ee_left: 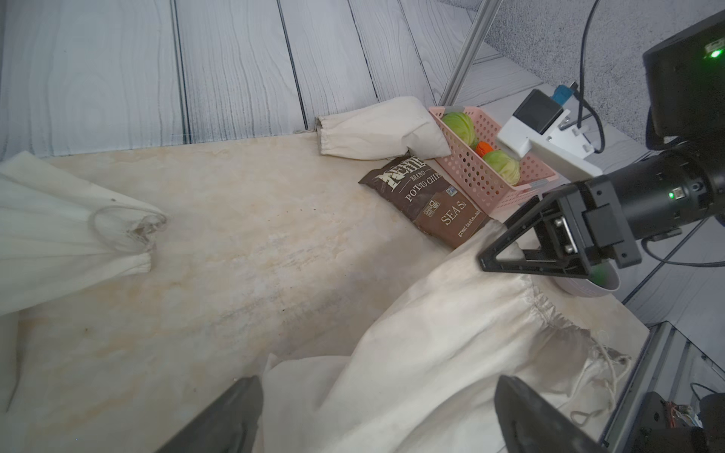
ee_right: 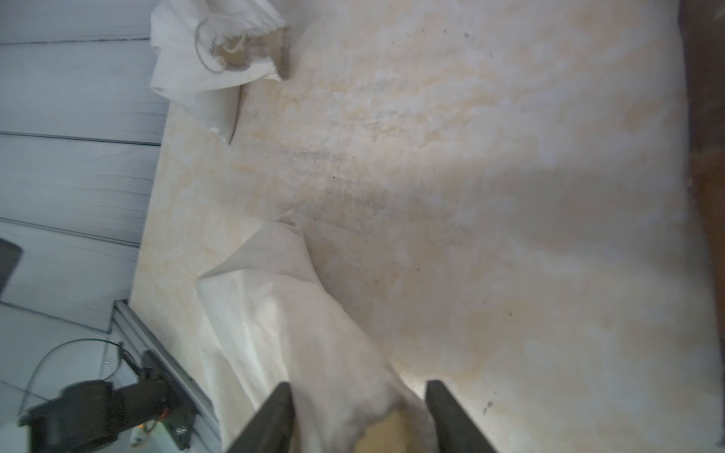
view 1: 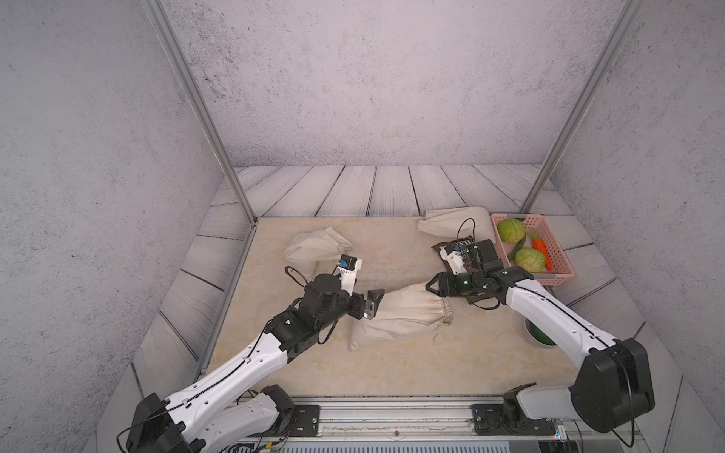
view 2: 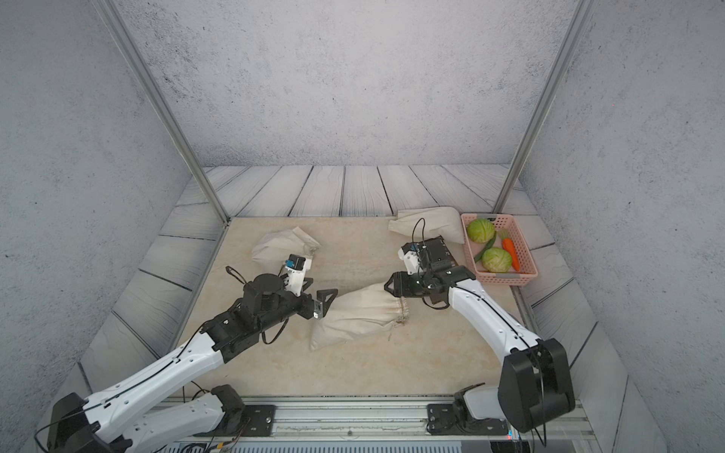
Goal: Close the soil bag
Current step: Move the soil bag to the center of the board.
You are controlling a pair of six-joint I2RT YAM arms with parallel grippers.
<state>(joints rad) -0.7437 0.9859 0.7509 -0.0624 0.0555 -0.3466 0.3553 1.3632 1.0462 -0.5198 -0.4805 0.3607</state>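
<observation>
The cream cloth drawstring soil bag (view 1: 400, 317) lies on its side on the beige marbled desk (view 1: 314, 364), stretched between the two hands. Its gathered mouth (view 1: 441, 310) is at the right hand's end, puckered but, by my reading, not drawn fully tight.

The left hand (view 1: 372, 305) is spread wide at the bag's sewn bottom end. Its fingers (ee_left: 235, 415) stand either side of the cloth without pinching it, probably placed to anchor the sack while the other end is worked.

The right hand (view 1: 433, 288) sits over the far edge of the neck, its fingers (ee_right: 274, 415) partway in with cloth between them. Whether they already pinch that cloth I cannot tell. The placement suits bunching the neck or getting at the frayed white cord (ee_left: 618, 359), which trails from the mouth on the side away from this hand.

Behind the right hand, a brown potato chip packet (ee_left: 423, 196) and a pink perforated plastic basket (ee_left: 490, 184) lie clear of the work.
</observation>
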